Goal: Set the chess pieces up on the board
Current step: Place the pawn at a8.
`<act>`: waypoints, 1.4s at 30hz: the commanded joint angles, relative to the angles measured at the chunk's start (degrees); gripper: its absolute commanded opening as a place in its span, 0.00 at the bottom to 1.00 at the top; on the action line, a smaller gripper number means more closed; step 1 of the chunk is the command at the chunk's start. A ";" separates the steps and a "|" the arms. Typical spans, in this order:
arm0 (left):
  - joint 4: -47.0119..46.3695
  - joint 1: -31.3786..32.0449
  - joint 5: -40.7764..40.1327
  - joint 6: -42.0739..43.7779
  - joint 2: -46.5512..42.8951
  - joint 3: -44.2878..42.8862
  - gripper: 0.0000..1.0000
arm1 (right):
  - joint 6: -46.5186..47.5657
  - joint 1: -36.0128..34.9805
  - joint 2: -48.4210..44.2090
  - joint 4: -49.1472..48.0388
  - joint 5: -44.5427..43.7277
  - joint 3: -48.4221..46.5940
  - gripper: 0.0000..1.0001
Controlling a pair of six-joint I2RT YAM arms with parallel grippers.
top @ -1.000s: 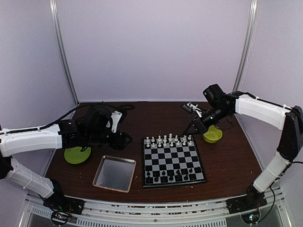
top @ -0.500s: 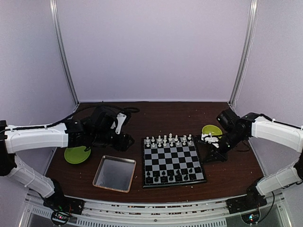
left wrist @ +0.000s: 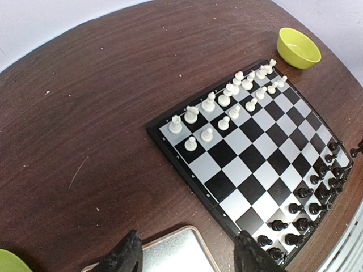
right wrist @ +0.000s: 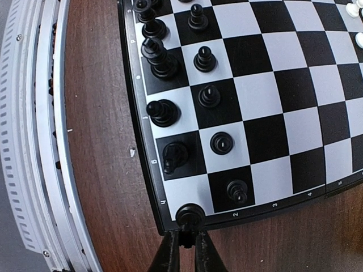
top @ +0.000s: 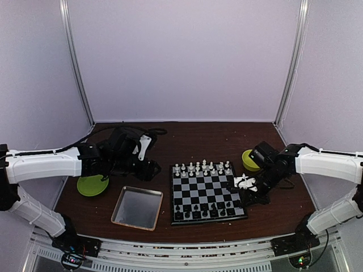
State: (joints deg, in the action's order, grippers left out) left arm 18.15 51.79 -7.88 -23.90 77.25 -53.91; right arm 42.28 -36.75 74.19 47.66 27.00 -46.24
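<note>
The right end effector [right wrist: 185,235] has swung within the last second from beside the lime-green plastic bowl [top: 250,159] at the far right down to the near right corner of the flat black-and-silver checked chessboard [top: 207,192]. Its fingers are pinched shut on a small glossy black chess piece [right wrist: 190,215], held at the corner square by the board's rim; whether it already touches down I cannot tell. Beside it the black back row [right wrist: 163,112] and black pawns [right wrist: 221,143] stand in place, and the white pieces [left wrist: 227,107] fill two rows along the far edge. So this looks like one of the last black pieces, with release the likely next step. The left end effector [left wrist: 190,258] has hardly moved, hovering spread wide and empty above the desk [left wrist: 85,113] by the shiny metal tray [top: 137,207]
</note>
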 commanded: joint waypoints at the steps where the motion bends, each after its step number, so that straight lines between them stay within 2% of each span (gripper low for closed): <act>1: -0.11 -0.46 0.28 0.35 0.19 -1.36 0.56 | 0.49 -0.56 0.76 -1.83 -2.49 0.59 0.08; 42: -2.40 -0.46 2.03 -0.45 2.37 -0.27 0.55 | 0.62 -4.28 7.25 -1.75 -3.81 -0.47 0.12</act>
State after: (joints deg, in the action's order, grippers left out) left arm 18.04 51.79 -6.50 -23.94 79.11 -53.91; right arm 43.29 -40.01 80.68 45.98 23.94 -46.22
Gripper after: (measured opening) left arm 0.554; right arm 0.118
